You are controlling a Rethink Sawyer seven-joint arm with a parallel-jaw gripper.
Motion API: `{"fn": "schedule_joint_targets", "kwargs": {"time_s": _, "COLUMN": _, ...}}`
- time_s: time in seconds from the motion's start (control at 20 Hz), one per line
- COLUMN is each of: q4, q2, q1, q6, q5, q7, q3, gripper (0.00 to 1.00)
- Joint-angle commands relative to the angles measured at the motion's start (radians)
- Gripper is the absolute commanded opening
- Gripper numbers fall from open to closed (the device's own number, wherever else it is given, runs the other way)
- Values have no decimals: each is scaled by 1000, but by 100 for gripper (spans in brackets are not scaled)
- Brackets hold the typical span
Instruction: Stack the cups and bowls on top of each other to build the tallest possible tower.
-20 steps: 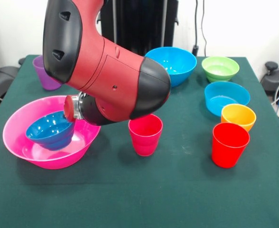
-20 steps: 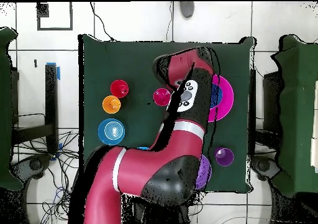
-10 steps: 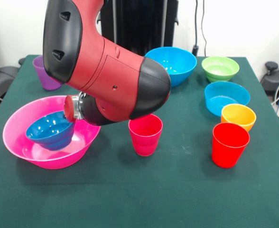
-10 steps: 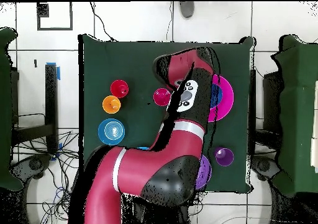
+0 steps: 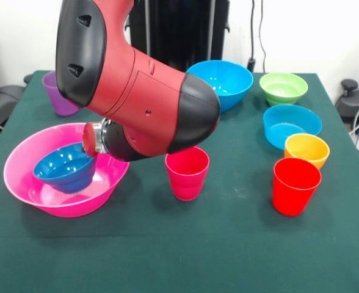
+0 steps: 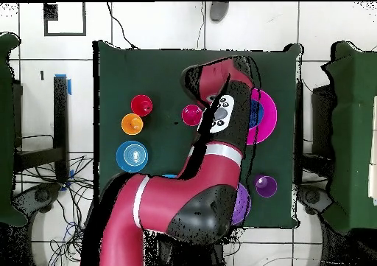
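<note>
Dark green cloth covers the table [image 5: 167, 256], which stands on a pale tiled floor [image 6: 147, 23] with cables trailing along its sides.

On the front view's left, the huge pink bowl [image 5: 33, 195] sits mouth up on the cloth. Inside it the small dark blue bowl [image 5: 65, 168] is tilted, its opening turned up and toward the camera, its rim leaning up toward the arm's wrist. In the overhead view only a sliver of the pink bowl [image 6: 266, 116] and a dark blue patch [image 6: 255, 114] show beside the arm.

The red and black arm [image 5: 137, 91] comes down from the top and bends toward the pink bowl, its bulky wrist hanging over the bowl's right rim. The end effector is mostly hidden behind the wrist housing, but its fingers are closed.

All the other pieces stand mouth up:
- magenta-pink cup [image 5: 187, 172], just beside the pink bowl, near the table's middle
- red cup [image 5: 296, 185] at the front right, touching or just in front of the small orange cup [image 5: 306, 150]
- cyan bowl [image 5: 292, 124] behind the orange cup
- green bowl [image 5: 282, 88] at the far right
- large blue bowl [image 5: 225, 80] at the far middle
- translucent purple cup [image 5: 56, 94] at the far left, partly hidden by the arm
</note>
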Motion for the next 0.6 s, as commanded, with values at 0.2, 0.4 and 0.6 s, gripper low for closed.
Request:
{"fn": "schedule_joint_targets", "kwargs": {"time_s": 0.2, "q4": 64, "q2": 25, "q1": 16, "q6": -30, "q5": -46, "q7": -166, "q3": 88, "gripper": 0}}
{"fn": "schedule_joint_targets", "kwargs": {"time_s": 0.4, "q4": 83, "q2": 17, "q1": 19, "q6": -40, "q5": -48, "q7": -168, "q3": 88, "gripper": 0}}
{"fn": "schedule_joint_targets", "kwargs": {"time_s": 0.6, "q4": 74, "q2": 26, "q1": 20, "q6": -34, "q5": -49, "q7": -171, "q3": 90, "gripper": 0}}
